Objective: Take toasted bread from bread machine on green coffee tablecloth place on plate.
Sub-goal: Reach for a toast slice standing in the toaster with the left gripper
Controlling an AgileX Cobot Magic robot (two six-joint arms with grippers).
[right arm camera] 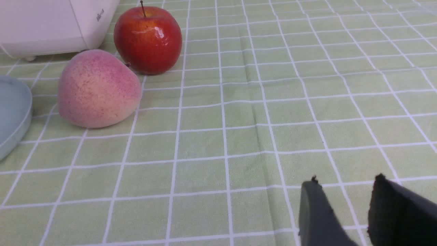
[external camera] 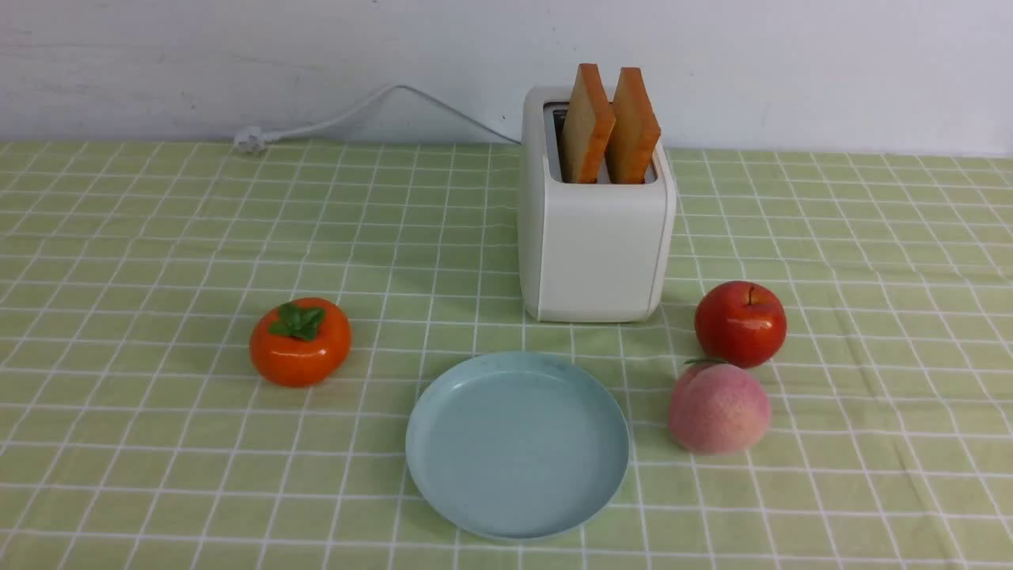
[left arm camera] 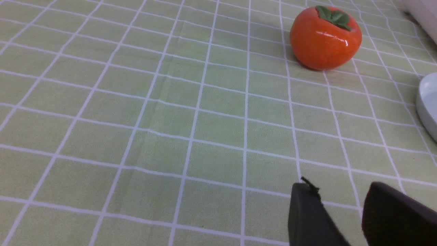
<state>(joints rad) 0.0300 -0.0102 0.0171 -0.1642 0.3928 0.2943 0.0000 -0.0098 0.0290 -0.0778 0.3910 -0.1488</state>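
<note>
Two toasted bread slices (external camera: 587,123) (external camera: 633,127) stand upright in the slots of the white bread machine (external camera: 593,245) at the back middle of the green coffee tablecloth (external camera: 158,237). The empty blue-grey plate (external camera: 517,443) lies in front of it. Neither gripper shows in the front view. My left gripper (left arm camera: 341,191) is open and empty, low over the cloth, with the plate's rim (left arm camera: 428,106) off to one side. My right gripper (right arm camera: 346,184) is open and empty over bare cloth, far from the bread machine (right arm camera: 51,24) and the plate (right arm camera: 13,116).
An orange persimmon (external camera: 301,342) (left arm camera: 324,37) sits left of the plate. A red apple (external camera: 741,323) (right arm camera: 147,39) and a pink peach (external camera: 718,408) (right arm camera: 97,89) sit right of it. The white cord (external camera: 332,123) runs along the back wall.
</note>
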